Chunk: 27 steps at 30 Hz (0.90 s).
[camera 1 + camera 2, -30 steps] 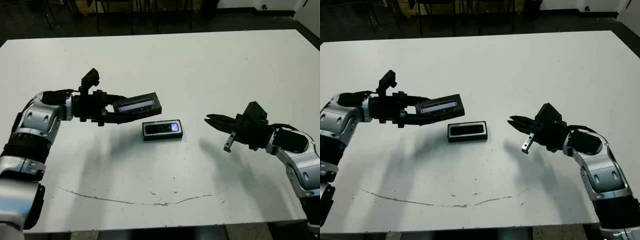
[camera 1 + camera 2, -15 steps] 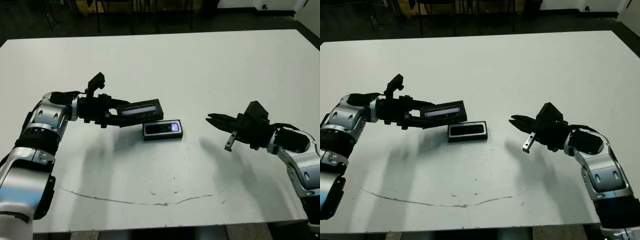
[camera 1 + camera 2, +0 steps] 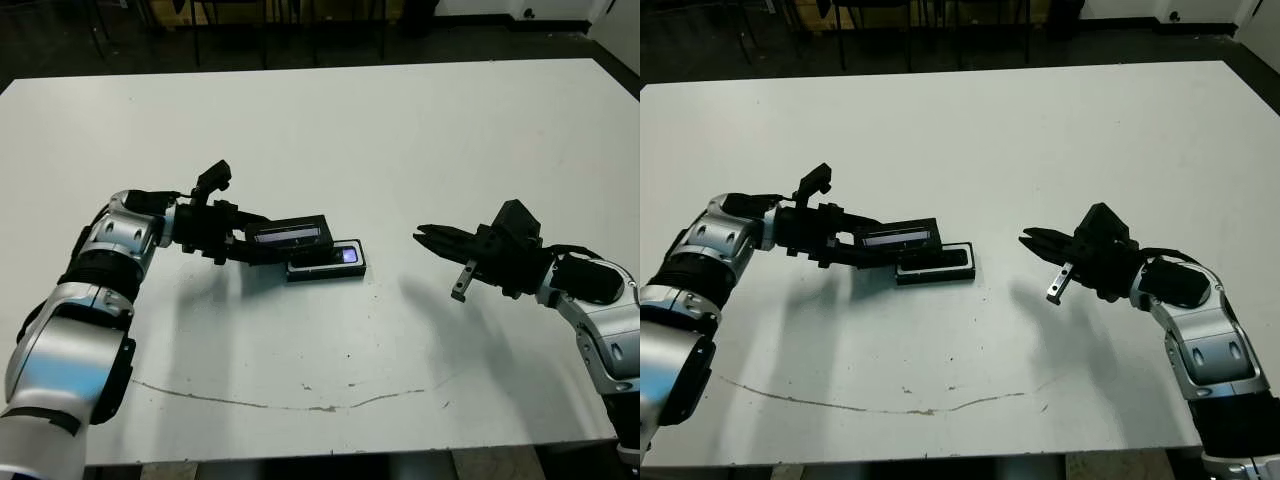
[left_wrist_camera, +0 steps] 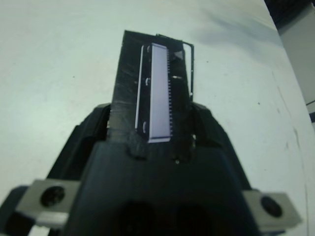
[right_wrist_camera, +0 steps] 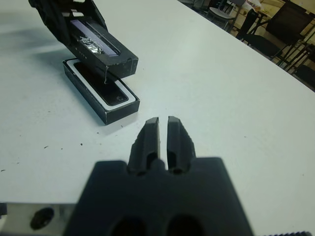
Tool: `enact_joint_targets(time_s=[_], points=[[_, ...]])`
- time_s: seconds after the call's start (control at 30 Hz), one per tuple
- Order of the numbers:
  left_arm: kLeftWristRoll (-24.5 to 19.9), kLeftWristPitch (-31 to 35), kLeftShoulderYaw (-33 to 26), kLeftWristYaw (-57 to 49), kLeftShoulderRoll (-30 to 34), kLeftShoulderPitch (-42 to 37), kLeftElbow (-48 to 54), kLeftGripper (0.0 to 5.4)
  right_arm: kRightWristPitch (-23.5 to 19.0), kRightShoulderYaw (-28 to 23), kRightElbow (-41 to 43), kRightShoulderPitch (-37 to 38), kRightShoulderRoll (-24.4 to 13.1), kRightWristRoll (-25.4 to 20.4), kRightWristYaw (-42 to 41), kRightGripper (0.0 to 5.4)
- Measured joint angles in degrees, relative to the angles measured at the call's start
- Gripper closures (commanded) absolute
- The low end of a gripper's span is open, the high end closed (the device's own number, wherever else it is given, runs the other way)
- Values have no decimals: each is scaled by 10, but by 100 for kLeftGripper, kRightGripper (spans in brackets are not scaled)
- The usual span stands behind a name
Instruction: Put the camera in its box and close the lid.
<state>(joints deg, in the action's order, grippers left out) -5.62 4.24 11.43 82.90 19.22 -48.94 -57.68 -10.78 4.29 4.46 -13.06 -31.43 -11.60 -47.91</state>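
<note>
Head stereo eyes look down at the table (image 3: 420,130) (wrist views sit close, sharing it).

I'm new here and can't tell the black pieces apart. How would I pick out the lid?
Start at the white table and follow the left gripper toward the middle. The lid is the flat black piece it holds, tilted over the box. Only the lid has a shiny silvery panel; the box shows a white lining.

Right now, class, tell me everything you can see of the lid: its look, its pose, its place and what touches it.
The lid is a flat black rectangular piece with a shiny silvery-grey panel on top. The left gripper grips it at one short end. It hangs tilted, partly over the box with the camera inside, not yet seated. Whether its lower edge touches the box cannot be told.
</note>
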Motion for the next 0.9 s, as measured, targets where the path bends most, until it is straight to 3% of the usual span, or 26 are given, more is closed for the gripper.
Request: enact_joint_targets(time_s=[0.3,0.67,0.9], points=[[14,-17,11,18,-17,1,4,254,-8,-1,16,5,-4,7,2,540],[16,27,29,28,-14,22,74,254,0,0,8,6,-3,7,4,540],[46,14,56,-2,-19,22,63,254,-2,0,9,6,-3,7,4,540]])
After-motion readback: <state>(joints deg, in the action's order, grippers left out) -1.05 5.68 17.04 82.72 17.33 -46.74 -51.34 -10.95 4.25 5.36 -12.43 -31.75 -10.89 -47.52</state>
